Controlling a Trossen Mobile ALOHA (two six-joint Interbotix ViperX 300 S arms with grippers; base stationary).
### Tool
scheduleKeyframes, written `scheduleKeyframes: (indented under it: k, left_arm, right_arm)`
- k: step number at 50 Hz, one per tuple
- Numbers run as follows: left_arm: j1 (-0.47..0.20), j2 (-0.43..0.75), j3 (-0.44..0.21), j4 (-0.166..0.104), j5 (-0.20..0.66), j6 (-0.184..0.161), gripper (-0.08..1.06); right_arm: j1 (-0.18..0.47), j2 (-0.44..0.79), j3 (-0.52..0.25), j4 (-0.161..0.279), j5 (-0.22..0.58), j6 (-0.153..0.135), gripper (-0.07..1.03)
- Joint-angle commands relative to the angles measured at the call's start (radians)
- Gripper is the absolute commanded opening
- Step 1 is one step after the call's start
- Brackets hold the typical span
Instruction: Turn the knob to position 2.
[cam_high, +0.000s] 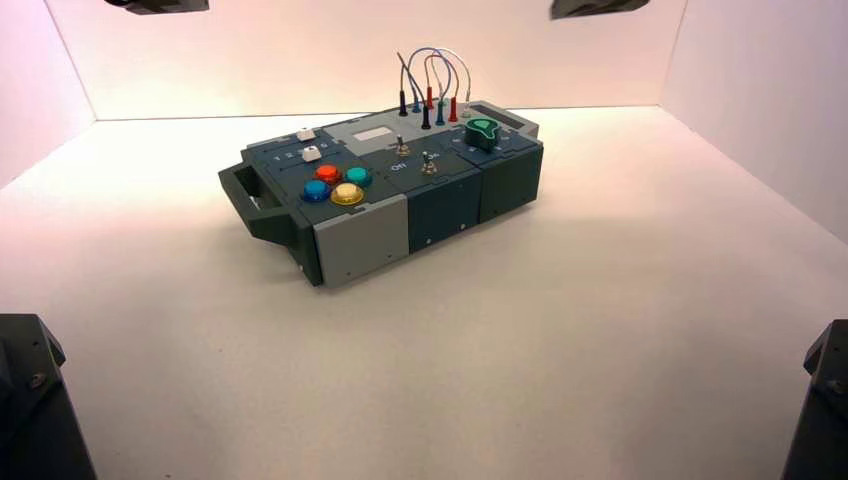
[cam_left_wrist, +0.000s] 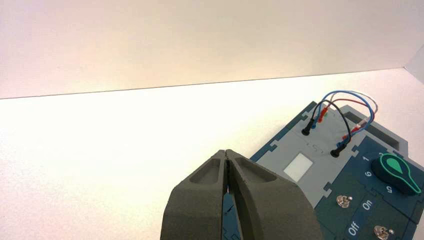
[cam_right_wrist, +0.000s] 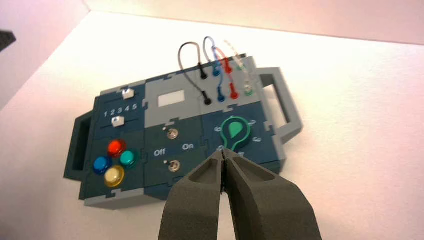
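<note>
Knob (cam_high: 484, 129) is sitting on the right end of the box (cam_high: 380, 235), green and shiny, with a pointy top on a dark round base; wires (cam_high: 430, 75) are looping up just behind it; two little metal switches (cam_right_wrist: 172, 150) are standing in the middle, with "Off" and "On" written between them; red, teal, blue and yellow buttons (cam_high: 338, 184) are bunching together at the left end; two white sliders (cam_high: 308, 143) are sitting behind them. Left gripper (cam_left_wrist: 226, 154) is hanging in the air off the box with its fingers pressed together, holding nothing; right gripper (cam_right_wrist: 223, 154) is hanging near the knob, not touching it, fingers pressed together too, holding nothing.
</note>
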Motion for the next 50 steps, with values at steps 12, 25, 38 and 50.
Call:
scheduleKeyframes:
  k: [12,25,38,50]
  left_arm:
    - [0.002,-0.005,-0.012,0.000,-0.011,-0.002,-0.03]
    - [0.002,-0.008,-0.011,-0.002,-0.011,0.000,-0.03]
    - [0.002,-0.006,-0.011,-0.002,-0.011,-0.002,-0.03]
    - [0.002,-0.006,-0.011,-0.002,-0.011,-0.002,-0.03]
  right_arm:
    - [0.038,0.133,-0.087,0.002,-0.003,-0.005,-0.02]
    - [0.083,0.193,-0.123,0.000,-0.018,-0.005,-0.02]
    - [0.083,0.298,-0.163,-0.002,-0.014,-0.005,-0.02]
    - [0.084,0.364,-0.204,-0.005,-0.012,-0.005,-0.02]
